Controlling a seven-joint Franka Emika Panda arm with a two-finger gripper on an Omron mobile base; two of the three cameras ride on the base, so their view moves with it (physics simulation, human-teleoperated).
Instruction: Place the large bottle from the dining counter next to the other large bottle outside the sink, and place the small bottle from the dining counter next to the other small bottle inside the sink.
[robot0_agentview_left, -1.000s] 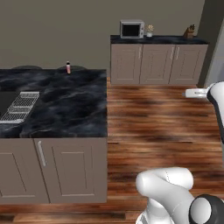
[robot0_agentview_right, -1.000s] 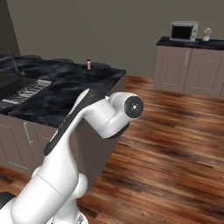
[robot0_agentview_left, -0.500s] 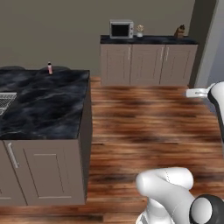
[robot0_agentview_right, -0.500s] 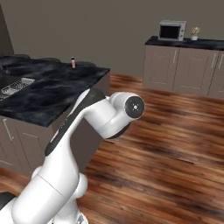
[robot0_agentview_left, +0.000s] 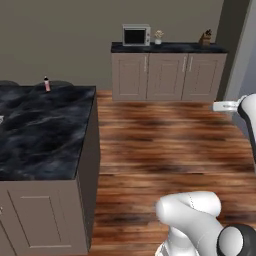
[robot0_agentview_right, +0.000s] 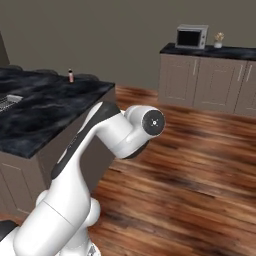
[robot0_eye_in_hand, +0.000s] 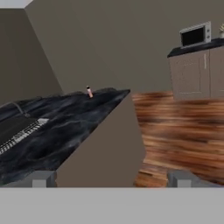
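wood floor (robot0_agentview_left: 165, 145) runs wide & bare btwn robot and the far beige cabinets (robot0_agentview_left: 167, 75). gripper (robot0_eye_in_hand: 109, 179) nearest, fingertips (robot0_eye_in_hand: 41, 179) set wide apart w/ nothing btwn them, so open & empty, pointed along the dining counter (robot0_agentview_left: 45, 130). counter's black slab sits to robot's left, its square corner and end panel just ahead of the hand. drain rack (robot0_eye_in_hand: 22, 133) and sink (robot0_eye_in_hand: 11, 124) lie further along the top. small bottle (robot0_agentview_left: 47, 84), pinkish w/ dark cap, stands upright near the far edge, well apart from gripper; large bottle not made out. microwave (robot0_agentview_left: 136, 35) on far worktop.

risks: prob. an elbow or hand clipping the counter corner if the arm swings left early; bottle is slim and near the edge, so a sideways nudge could tip it off the far side. plenty of open floor right of counter for the base.
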